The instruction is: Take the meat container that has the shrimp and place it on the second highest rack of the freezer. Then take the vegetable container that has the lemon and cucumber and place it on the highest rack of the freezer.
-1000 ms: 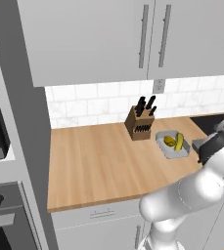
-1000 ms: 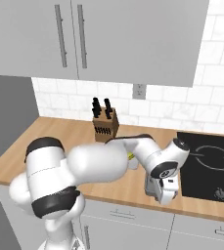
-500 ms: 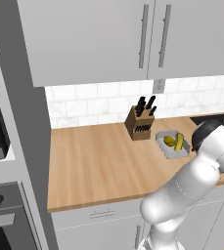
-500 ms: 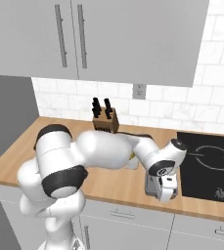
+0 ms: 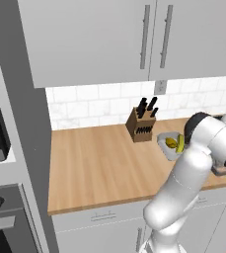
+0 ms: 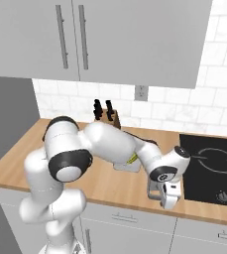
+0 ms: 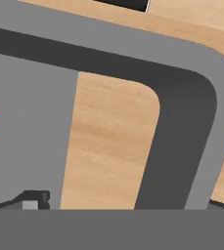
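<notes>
The claw (image 6: 169, 198) hangs with jaws wide and empty at the counter's (image 6: 100, 186) front edge, low over the meat tray's (image 7: 191, 63) grey rim. Behind it, the vegetable tray (image 5: 168, 144) sits just beside the knife block (image 5: 140, 126), toward the stove

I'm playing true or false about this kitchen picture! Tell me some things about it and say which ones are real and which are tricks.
1. The knife block stands on the wooden counter near the tiled wall. True.
2. The vegetable container with the lemon sits on the counter. True.
3. The gripper is squeezing the lemon. False: its jaws are open and it hangs down at the counter's front edge, away from the lemon.
4. The cooktop is bright red. False: it is black.
5. The upper cabinets have their doors shut. True.
</notes>
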You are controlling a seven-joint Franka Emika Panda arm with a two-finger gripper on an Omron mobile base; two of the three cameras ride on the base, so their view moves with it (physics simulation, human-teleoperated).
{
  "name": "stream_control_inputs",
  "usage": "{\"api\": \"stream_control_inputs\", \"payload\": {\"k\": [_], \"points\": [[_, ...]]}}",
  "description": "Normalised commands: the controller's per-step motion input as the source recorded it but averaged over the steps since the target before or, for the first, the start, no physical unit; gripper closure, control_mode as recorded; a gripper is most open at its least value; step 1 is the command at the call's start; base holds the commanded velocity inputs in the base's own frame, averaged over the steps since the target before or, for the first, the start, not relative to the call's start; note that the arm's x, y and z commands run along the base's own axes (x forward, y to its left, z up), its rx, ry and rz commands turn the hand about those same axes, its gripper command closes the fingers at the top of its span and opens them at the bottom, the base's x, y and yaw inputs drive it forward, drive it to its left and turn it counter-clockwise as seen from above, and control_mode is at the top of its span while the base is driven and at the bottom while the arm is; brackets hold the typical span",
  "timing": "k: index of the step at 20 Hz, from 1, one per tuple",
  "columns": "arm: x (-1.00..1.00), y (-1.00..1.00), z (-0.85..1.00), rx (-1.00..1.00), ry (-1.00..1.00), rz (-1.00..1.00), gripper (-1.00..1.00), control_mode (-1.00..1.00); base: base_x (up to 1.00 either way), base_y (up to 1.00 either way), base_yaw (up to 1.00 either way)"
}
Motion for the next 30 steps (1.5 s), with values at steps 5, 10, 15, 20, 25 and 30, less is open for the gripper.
{"api": "stream_control_inputs", "payload": {"k": [5,10,15,20,25,30], "points": [[0.24,0.00,-0.33,0.00,0.05,0.00,1.00,-1.00,0.00,0.00,0.00],[0.00,0.00,-0.03,0.00,0.01,0.00,1.00,-1.00,0.00,0.00,0.00],[-0.06,0.01,-0.01,0.00,0.00,0.00,1.00,-1.00,0.00,0.00,0.00],[-0.39,0.07,0.00,0.00,-0.02,0.04,1.00,-1.00,0.00,0.00,0.00],[-0.47,0.09,0.14,0.00,-0.08,0.10,1.00,-1.00,0.00,0.00,0.00],[-0.45,0.20,0.41,-0.02,-0.13,0.08,1.00,-1.00,0.00,0.00,0.00]]}}
